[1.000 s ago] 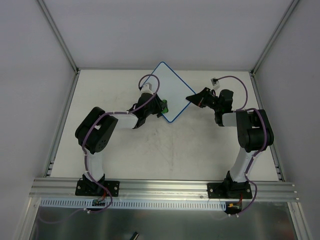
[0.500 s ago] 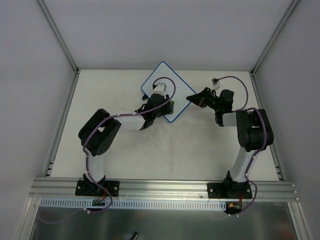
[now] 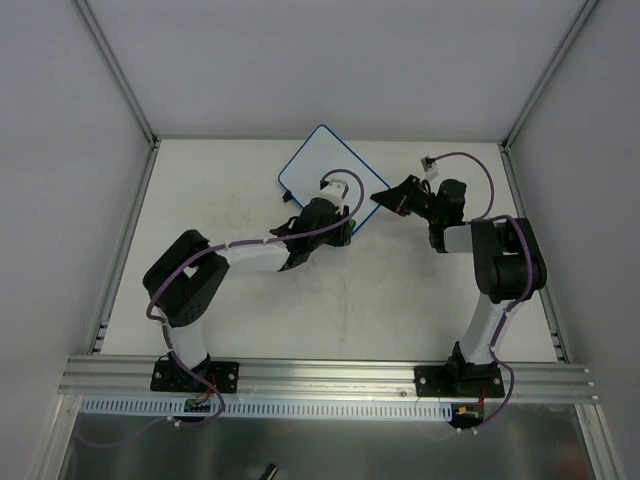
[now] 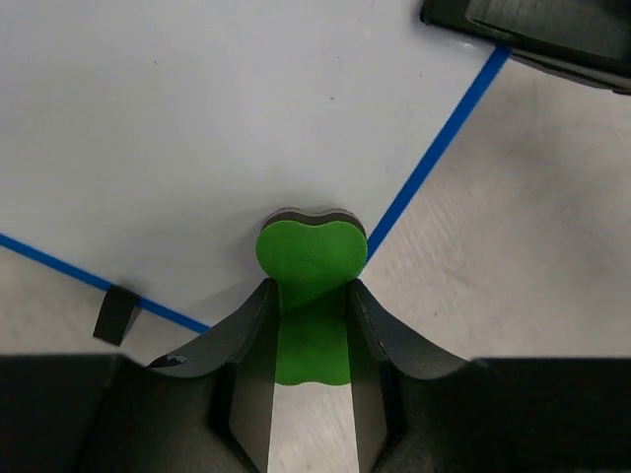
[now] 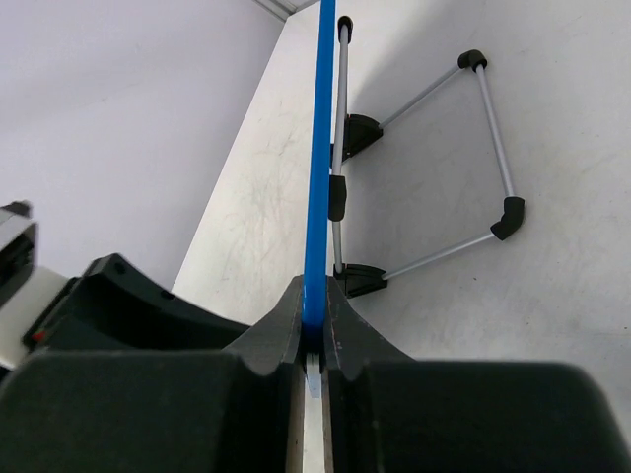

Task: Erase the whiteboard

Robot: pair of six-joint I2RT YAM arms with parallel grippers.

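The whiteboard stands tilted at the back middle of the table, white with a thin blue rim. My left gripper is shut on a green eraser and presses it on the board's face near its lower corner, close to the blue rim. No pen lines show on the part of the face in view. My right gripper is shut on the board's right edge; in the right wrist view the rim runs edge-on out of the closed gripper.
A wire stand with black feet props the board from behind. One black foot sits at the board's lower edge. The right gripper's body is close to the eraser. Metal frame posts line the table's sides.
My left gripper has slid the eraser a little to the right and nearer, close to the board's lower corner. The right gripper has kept its hold.
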